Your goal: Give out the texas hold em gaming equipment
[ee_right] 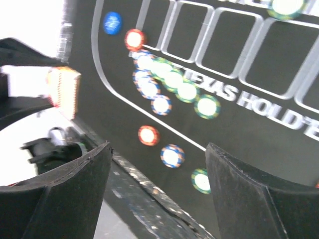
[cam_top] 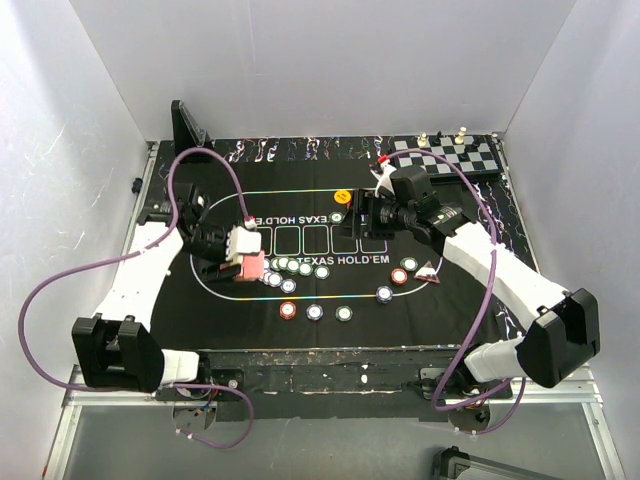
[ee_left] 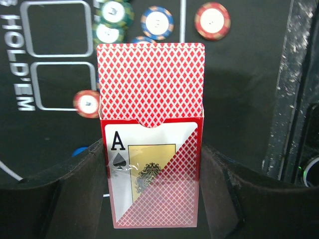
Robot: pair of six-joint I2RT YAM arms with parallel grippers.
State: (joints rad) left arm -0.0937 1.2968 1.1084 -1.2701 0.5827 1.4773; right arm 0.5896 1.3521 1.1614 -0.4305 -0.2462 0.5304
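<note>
Clamping the card box, left gripper above left end of felt mat, right gripper spread wide, empty, over mat centre, chips on mat

Black paint-scuffed tabletop: lying under even, diffuse light, carrying a black felt mat with white lettering. White panel walls: enclosing the tabletop behind and on both sides. Black-and-white chessboard: sitting at the tabletop's far right corner. Silver metal rail: running along its near edge.
</note>
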